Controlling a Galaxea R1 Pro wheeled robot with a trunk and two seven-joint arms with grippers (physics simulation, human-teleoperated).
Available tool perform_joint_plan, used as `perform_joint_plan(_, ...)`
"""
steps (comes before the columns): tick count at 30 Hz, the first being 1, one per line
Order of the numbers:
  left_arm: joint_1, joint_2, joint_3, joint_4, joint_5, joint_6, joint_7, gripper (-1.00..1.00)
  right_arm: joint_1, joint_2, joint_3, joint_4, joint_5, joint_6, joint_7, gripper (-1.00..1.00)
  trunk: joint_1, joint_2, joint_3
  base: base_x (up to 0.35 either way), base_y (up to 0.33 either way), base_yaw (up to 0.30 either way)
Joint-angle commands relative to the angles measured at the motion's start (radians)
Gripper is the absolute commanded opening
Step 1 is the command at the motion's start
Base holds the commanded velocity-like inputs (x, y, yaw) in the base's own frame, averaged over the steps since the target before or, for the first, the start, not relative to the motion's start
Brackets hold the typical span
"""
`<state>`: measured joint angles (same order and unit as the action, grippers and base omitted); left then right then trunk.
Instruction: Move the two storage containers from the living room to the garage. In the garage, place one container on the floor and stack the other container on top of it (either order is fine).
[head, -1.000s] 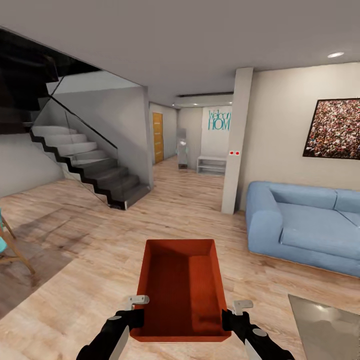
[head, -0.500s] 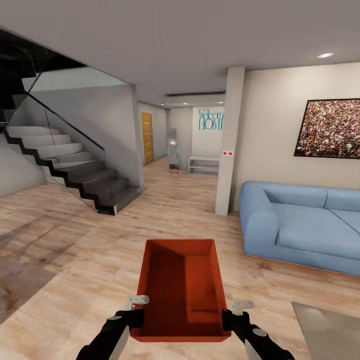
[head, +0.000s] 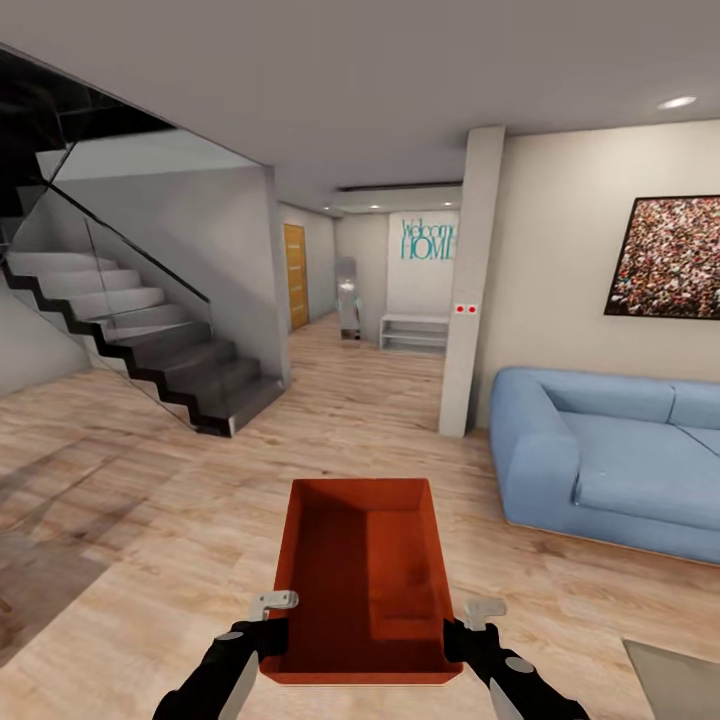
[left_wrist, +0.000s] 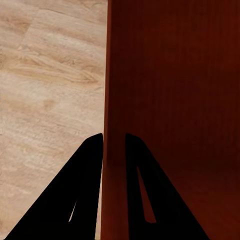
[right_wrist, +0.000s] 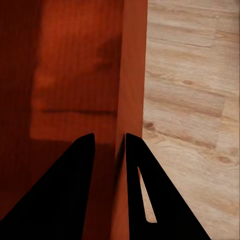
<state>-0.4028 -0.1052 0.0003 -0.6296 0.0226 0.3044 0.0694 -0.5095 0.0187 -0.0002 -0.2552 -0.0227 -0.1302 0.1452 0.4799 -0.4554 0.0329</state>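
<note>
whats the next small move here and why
Probably keep both grips and roll on toward the hallway. The storage container hangs between the left end effector and right end effector, each clamped on a side wall, above wood plank floor beside the blue sofa, so this isn't the garage.

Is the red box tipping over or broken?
No, nothing looks wrong. The bin sits level and whole, with the left gripper and right gripper each pinching a side wall. It is empty, above the wood floor.

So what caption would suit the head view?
Both hands, left and right, carry an orange-red open bin across the living room's wood floor.
</note>
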Motion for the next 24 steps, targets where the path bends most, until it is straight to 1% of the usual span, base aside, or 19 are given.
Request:
perform_joint_plan(1, -0.001, 0.033, 0.017, -0.001, -0.016, 0.007, 0.009, -1.00, 0.000, -0.006, 0.028, -0.001, -0.008, -0.003, 0.008, -1.00, 0.001, -0.001, 0.000, 0.287, 0.147, 0.000)
perform_joint_plan(24, -0.001, 0.032, 0.017, -0.001, -0.016, 0.007, 0.009, -1.00, 0.000, -0.006, 0.026, -0.001, -0.010, -0.003, 0.008, -1.00, 0.001, -0.001, 0.000, 0.287, 0.140, 0.000)
